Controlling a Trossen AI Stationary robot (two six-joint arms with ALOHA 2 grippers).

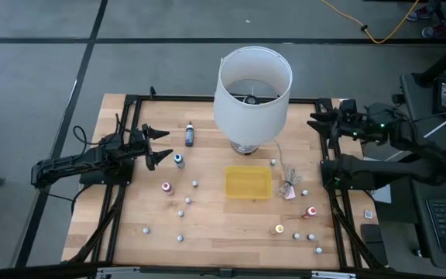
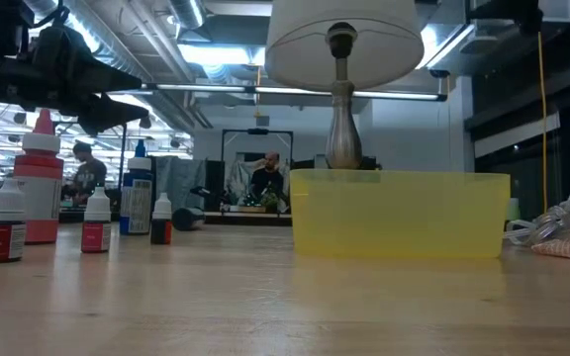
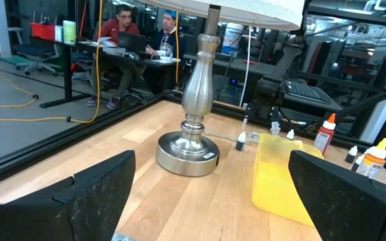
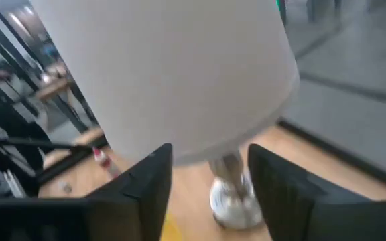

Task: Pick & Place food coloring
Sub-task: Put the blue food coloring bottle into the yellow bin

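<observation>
The food coloring bottles stand scattered upright on the wooden table: a dark-topped one [image 1: 190, 134], a blue one [image 1: 179, 160], red ones [image 1: 167, 187] [image 1: 311, 211], an orange one [image 1: 279, 229] and several tiny whitish ones [image 1: 187, 201]. The low view shows some at the left [image 2: 40, 178]. My left gripper [image 1: 157, 146] [image 3: 213, 194] hangs open at the table's left side, just left of the blue bottle, with nothing between its fingers. My right gripper [image 1: 316, 124] [image 4: 210, 184] is open and empty, raised at the far right, facing the lamp.
A table lamp with a white shade [image 1: 252, 85] and a metal base [image 3: 187, 150] stands at the far middle. A flat yellow tray [image 1: 248, 183] lies in front of it, with the lamp's bundled clear cord [image 1: 289, 186] to its right. People sit at desks beyond the table.
</observation>
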